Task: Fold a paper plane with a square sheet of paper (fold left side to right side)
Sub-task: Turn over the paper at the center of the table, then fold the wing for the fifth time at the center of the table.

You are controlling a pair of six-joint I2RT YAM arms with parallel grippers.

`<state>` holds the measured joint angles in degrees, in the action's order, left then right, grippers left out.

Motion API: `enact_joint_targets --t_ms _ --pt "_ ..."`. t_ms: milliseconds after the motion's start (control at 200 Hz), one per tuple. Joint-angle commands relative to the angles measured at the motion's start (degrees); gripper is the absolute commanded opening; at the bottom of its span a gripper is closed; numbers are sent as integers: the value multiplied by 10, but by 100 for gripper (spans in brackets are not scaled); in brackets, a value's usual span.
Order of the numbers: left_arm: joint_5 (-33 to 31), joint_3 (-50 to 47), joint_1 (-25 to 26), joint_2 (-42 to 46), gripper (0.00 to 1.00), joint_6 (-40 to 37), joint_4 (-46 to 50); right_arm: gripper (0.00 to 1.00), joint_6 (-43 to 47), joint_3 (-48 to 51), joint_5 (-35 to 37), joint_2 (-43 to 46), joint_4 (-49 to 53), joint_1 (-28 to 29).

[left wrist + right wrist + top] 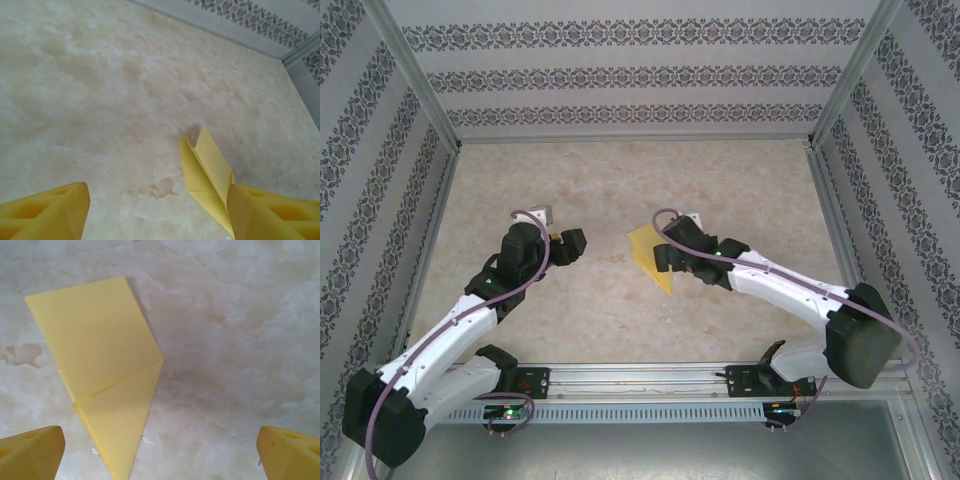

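marbled table (620,180) inside patterned walls (620,75); folded paper (107,370) lies flat between right gripper's (159,440) wide fingers, open table around; left gripper (157,195) wide too.

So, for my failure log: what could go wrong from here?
The paper lies on the table, so the open right tool may push it instead of pinching an edge. From the left wrist, one flap stands up; pressing could crease it crooked. The open left tool is off the paper, so nothing pins it.
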<state>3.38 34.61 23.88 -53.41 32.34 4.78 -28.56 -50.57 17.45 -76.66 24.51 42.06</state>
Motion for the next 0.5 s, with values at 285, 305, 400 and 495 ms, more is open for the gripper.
enact_joint_targets --t_ms 285,305,400,495 --pt "112 16 22 -135 66 75 -106 98 -40 164 -267 91 -199 -202" --pt "113 17 27 -143 66 78 -110 98 -46 172 -283 91 -210 -213" --pt "120 26 50 -187 65 92 -131 98 -70 204 -345 87 -258 -255" --pt "120 35 76 -227 64 107 -161 98 -74 219 -365 85 -271 -270"
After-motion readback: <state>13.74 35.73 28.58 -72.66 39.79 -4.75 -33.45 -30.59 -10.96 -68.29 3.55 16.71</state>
